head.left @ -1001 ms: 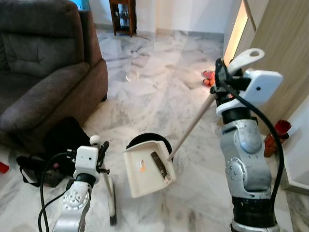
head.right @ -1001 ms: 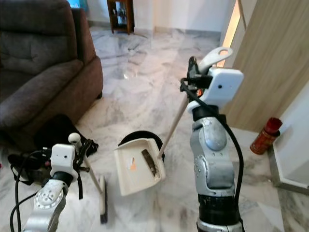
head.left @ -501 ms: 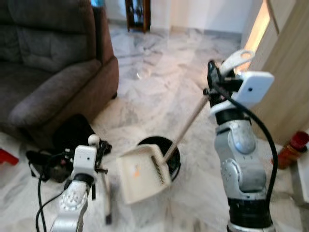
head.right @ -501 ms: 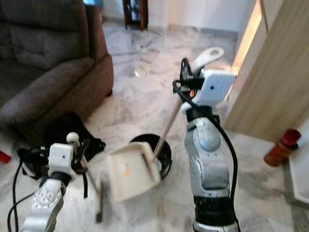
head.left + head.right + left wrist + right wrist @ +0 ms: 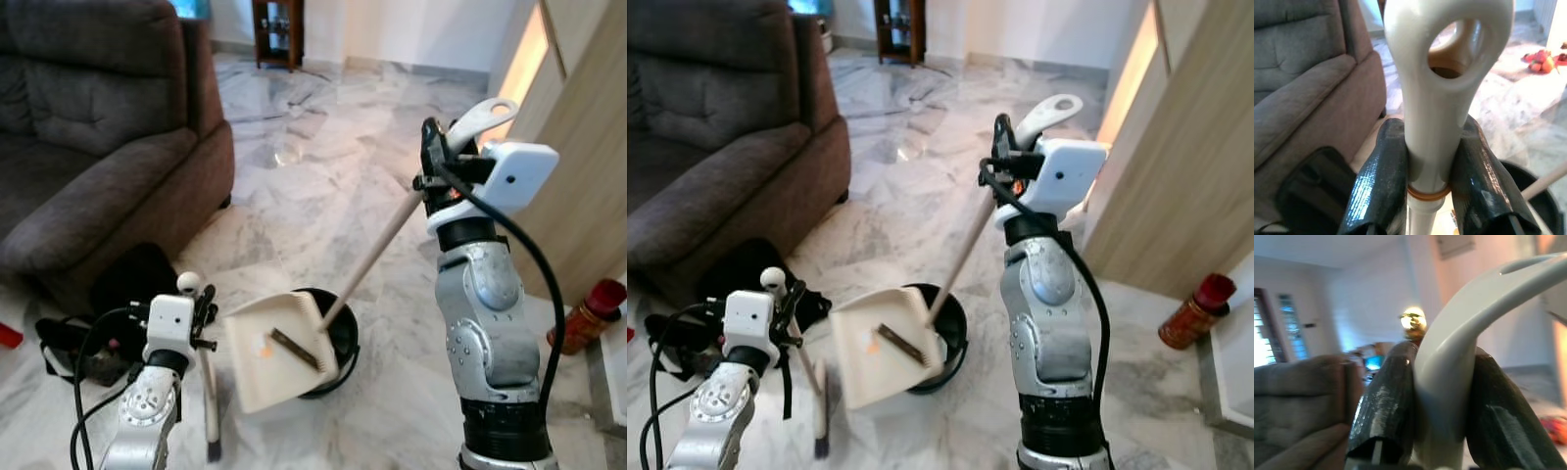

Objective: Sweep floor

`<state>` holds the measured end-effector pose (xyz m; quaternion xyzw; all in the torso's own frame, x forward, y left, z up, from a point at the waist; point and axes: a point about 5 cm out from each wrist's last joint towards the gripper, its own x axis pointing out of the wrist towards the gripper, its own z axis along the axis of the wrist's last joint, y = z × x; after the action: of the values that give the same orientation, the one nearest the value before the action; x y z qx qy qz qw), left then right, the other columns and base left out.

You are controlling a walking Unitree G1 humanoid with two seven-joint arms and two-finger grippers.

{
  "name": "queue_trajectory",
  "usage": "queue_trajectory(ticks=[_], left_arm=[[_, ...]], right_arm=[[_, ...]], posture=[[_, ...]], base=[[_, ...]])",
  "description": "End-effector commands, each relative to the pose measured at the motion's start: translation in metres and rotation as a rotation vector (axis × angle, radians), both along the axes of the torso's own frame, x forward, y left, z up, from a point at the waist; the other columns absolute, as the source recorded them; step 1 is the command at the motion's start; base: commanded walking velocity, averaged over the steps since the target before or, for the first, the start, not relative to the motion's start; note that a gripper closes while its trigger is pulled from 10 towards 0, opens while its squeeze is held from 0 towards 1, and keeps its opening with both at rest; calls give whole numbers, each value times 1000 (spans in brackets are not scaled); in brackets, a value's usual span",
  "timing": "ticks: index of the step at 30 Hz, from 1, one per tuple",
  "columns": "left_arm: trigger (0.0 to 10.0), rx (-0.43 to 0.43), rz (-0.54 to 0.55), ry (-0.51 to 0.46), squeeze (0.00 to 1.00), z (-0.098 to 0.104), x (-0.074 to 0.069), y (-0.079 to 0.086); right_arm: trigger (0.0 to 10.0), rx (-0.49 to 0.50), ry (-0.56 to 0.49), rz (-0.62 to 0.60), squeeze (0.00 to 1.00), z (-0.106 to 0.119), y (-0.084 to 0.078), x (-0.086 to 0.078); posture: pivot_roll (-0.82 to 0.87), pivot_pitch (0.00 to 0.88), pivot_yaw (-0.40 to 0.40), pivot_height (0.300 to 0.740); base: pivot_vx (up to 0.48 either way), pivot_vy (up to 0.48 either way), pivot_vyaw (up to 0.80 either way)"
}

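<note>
My right gripper (image 5: 432, 164) is held up at chest height, shut on the white curved grip (image 5: 1459, 333) of a long-handled dustpan. Its pale shaft (image 5: 377, 245) slants down to the cream pan (image 5: 269, 357), which is tilted against a round black bin (image 5: 341, 338) on the marble floor. An orange speck and a dark comb strip show in the pan. Low on the left, my left gripper (image 5: 203, 311) is shut on the cream looped handle (image 5: 1435, 98) of a small broom. The broom's head (image 5: 212, 436) hangs down near the floor beside the pan.
A dark brown sofa (image 5: 88, 147) fills the left. A black bag with cables (image 5: 122, 289) lies at its foot. A wooden panel (image 5: 588, 147) and a red bottle (image 5: 590, 313) stand on the right. Open marble floor (image 5: 313, 166) stretches ahead to a wooden cabinet (image 5: 276, 29).
The camera has swung, shifting the whole scene. The pan has tipped further and swung left against the bin's front. Both grippers keep their holds.
</note>
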<state>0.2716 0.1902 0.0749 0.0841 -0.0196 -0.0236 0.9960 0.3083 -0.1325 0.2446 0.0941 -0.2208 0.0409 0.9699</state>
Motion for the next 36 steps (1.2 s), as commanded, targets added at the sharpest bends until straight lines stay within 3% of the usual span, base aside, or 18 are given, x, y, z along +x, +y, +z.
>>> queue_trajectory(ticks=[1, 36], left_arm=[[10000, 14, 5, -46, 0, 9, 2, 5], [10000, 13, 6, -46, 0, 11, 2, 6]], right_arm=[[10000, 4, -81, 8, 0, 17, 3, -4], [10000, 13, -96, 11, 0, 21, 5, -5]], posture=[[104, 44, 37, 740], [107, 75, 42, 740]], base=[[274, 0, 0], [273, 0, 0]])
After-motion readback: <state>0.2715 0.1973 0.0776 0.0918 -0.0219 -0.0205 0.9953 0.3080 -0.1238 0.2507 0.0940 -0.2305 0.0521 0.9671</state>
